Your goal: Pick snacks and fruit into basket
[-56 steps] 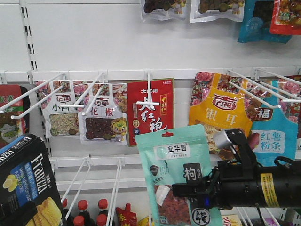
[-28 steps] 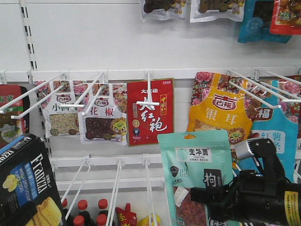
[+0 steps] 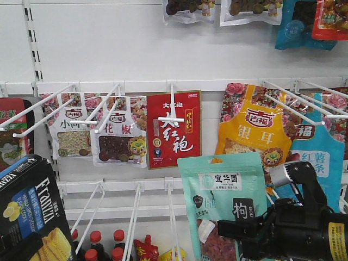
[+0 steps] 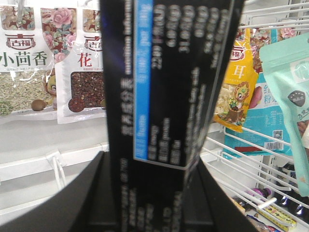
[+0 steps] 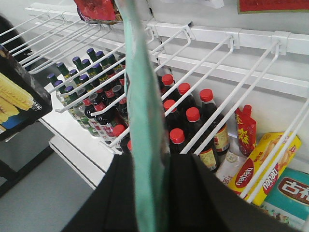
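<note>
Two grips: left tool (image 4: 152, 166) pinches rigid black box (image 4: 164, 72), right tool (image 5: 150, 166) flat mint pouch (image 3: 223, 185).

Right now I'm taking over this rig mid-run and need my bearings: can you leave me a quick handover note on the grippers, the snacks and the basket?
Left gripper: shut on the Franzzi box, held low at the front view's left edge.
Right gripper: shut on the mint-green pouch, off the pegs, in front of the orange pouch.
Basket: in none of the views.
Done: both snacks are in hand.
Left: put both into the basket. No fruit shows in any view, so that pick is probably still to come.
</note>
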